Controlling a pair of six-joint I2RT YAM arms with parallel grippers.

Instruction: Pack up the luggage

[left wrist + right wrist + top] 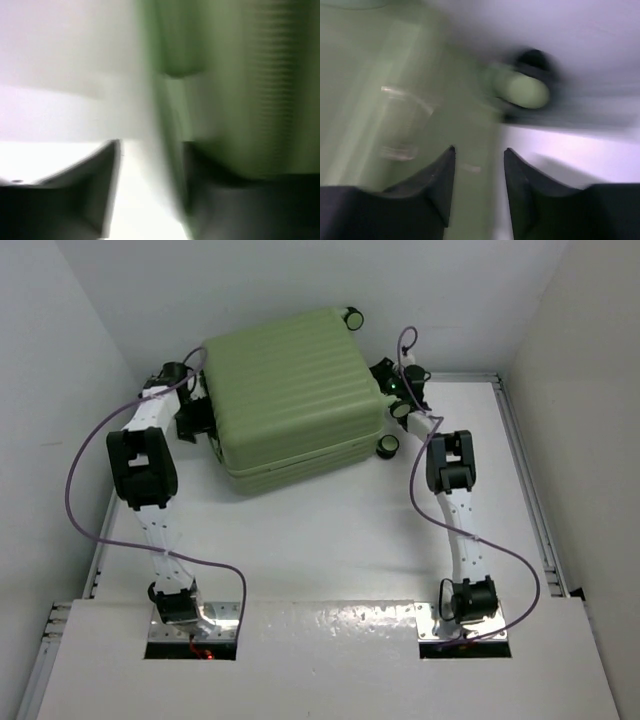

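**One light-green, ribbed, hard-shell luggage [295, 390], shut and lying flat**

Located far-centre on the white table [330, 540], ribbed shell upward; long axis runs left to right, slightly skewed; small black wheels [388, 445] point right; left gripper [152, 145] just beside its left side, fingers spread, pinching nothing; right gripper [479, 150] at the wheel end, fingers likewise apart; both wrist views blurred.

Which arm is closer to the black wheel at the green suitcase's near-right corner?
Right. The right fingers sit at the ribbed light-green hard-shell suitcase's wheeled side, close by that small black wheel; the left fingers are on the opposite side.
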